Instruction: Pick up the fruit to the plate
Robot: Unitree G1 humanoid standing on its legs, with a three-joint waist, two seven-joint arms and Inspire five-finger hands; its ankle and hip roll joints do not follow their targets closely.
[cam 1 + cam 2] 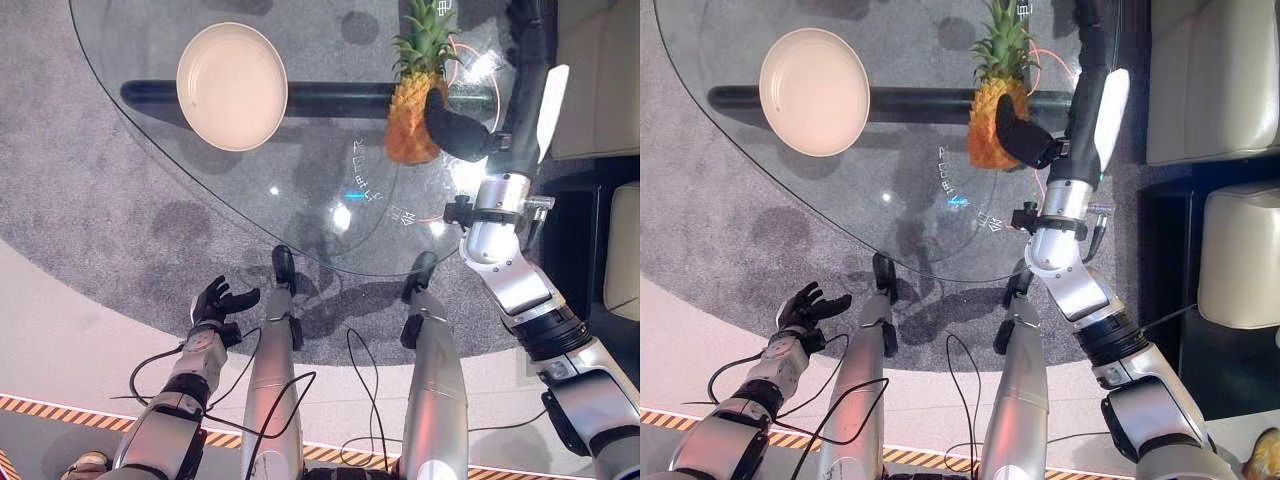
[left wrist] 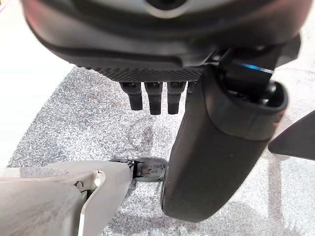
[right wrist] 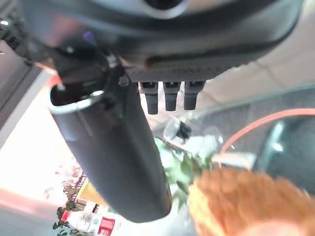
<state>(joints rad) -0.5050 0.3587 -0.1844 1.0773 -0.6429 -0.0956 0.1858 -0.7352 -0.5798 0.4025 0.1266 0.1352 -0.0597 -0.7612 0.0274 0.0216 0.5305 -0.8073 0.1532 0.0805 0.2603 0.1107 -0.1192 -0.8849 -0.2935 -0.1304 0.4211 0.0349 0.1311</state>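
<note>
Reaching across the glass table (image 1: 150, 150), my right hand (image 1: 455, 130) hovers above the right flank of the pineapple (image 1: 412, 118), upper right of the left eye view. The thumb is clear of the fruit; the fingers behind it are not curled round it. In the right wrist view the thumb (image 3: 118, 162) runs long and dark, the fingers (image 3: 170, 98) stand straight in a short row, and the orange, scaly rind (image 3: 241, 201) with green leaves sits just past them.

The plate (image 1: 232, 85), round, cream and shallow, rests upper left of centre, well apart from the fruit, with bare glass between the two. The table's curved edge sweeps from the left down to the lower centre; under it lies grey speckled carpet (image 1: 90, 200).

My left hand (image 1: 218, 300) hangs low at lower left, off the table, fingers spread and relaxed. The left wrist view shows its straight fingers (image 2: 155, 98) over the carpet.

A pale cushioned seat (image 1: 1215, 80) fills the upper right of the right eye view.
</note>
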